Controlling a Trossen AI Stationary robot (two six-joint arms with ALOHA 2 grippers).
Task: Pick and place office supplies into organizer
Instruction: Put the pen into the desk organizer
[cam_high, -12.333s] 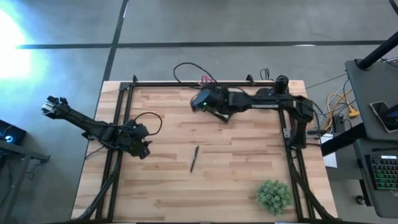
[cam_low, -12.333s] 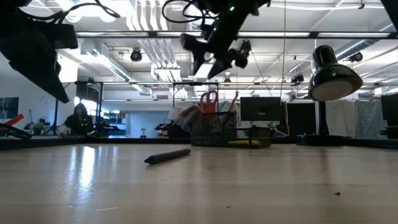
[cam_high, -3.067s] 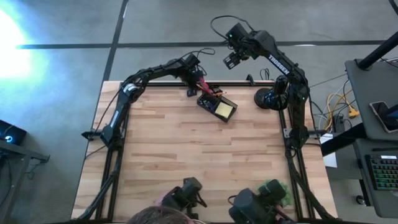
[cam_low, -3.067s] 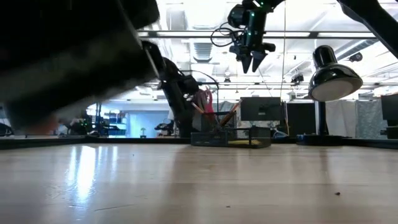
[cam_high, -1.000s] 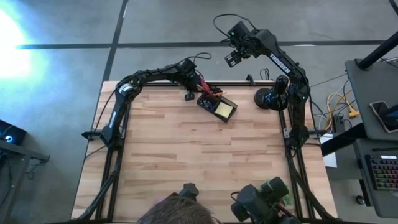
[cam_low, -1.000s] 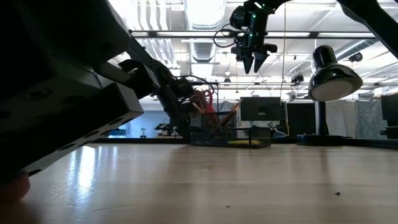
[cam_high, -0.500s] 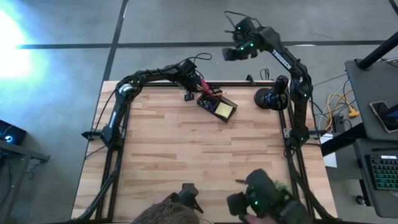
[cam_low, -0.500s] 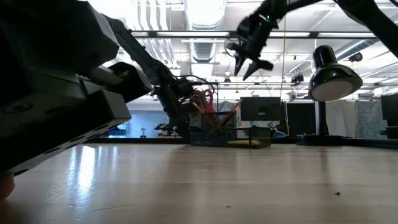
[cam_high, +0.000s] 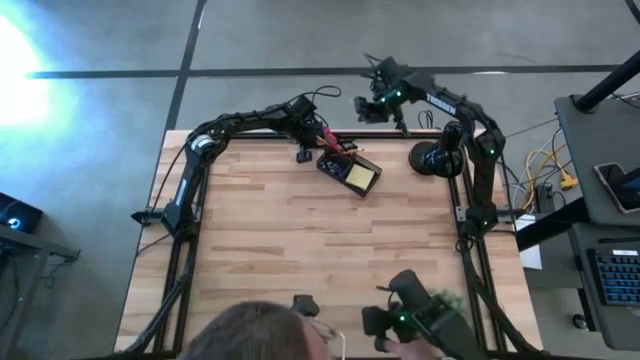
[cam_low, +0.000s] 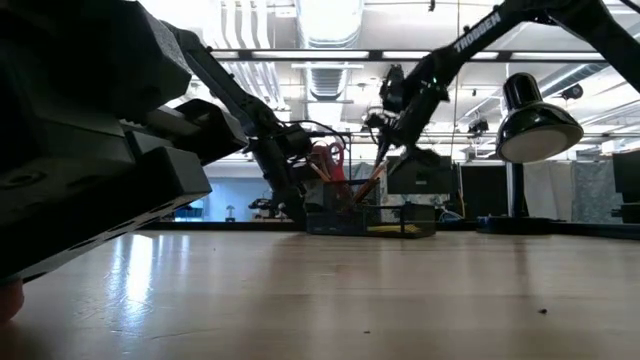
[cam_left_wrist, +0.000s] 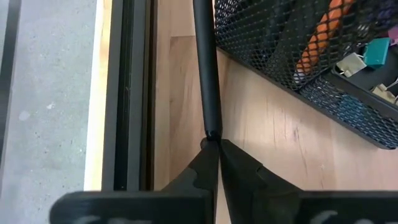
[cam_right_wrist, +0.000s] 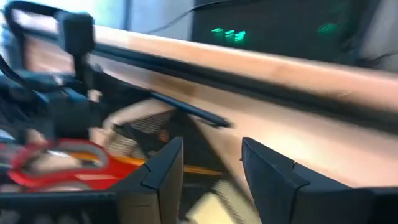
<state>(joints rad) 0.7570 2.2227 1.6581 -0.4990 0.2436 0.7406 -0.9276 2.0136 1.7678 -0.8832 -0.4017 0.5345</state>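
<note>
— Where is the left gripper (cam_high: 303, 153)?

— At the far edge of the table (cam_high: 300, 250), just beside the black mesh organizer (cam_high: 349, 170). In the left wrist view its fingers (cam_left_wrist: 211, 163) are clenched on the end of a black pen (cam_left_wrist: 206, 68), which runs alongside the organizer's mesh wall (cam_left_wrist: 280, 43) without going in.

— And what does the organizer hold?

— Red-handled scissors (cam_low: 326, 160) and an orange pencil (cam_low: 370, 185) stand up in its taller section. A yellow sticky-note pad (cam_high: 364, 178) lies in the flat compartment on the near side, and the left wrist view shows binder clips (cam_left_wrist: 367, 59), one teal, in a low tray.

— The right gripper (cam_high: 362, 106)?

— Raised beyond the table's far edge, close to the organizer, pointing down toward it. Its fingers (cam_right_wrist: 163, 168) stand apart with nothing between them.

— Anything else on the table?

— A black round base (cam_high: 432, 158) sits at the far right corner. At the near edge a person's head (cam_high: 255, 335) shows, beside a dark device with green lights (cam_high: 410, 320).
</note>
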